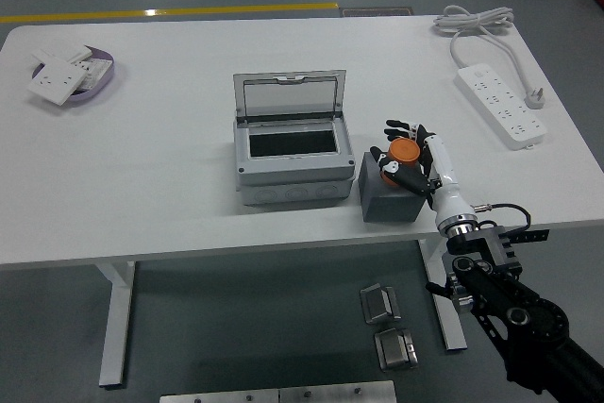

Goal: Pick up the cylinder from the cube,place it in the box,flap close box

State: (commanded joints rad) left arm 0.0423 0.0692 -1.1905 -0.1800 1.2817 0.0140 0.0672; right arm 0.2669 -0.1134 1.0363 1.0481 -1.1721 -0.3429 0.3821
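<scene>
An orange cylinder [404, 153] stands on a dark grey cube [390, 197] near the table's front edge. My right hand [408, 150] reaches in from the lower right and its fingers are curled around the cylinder, which still rests on the cube. A grey box [288, 172] with its clear flap lid [289, 94] standing open sits just left of the cube. My left arm is out of view.
A white power strip [502, 105] with its coiled cable lies at the far right. A round tray with white switch plates [68, 78] sits at the far left. The table's front edge [236, 254] runs just below the cube.
</scene>
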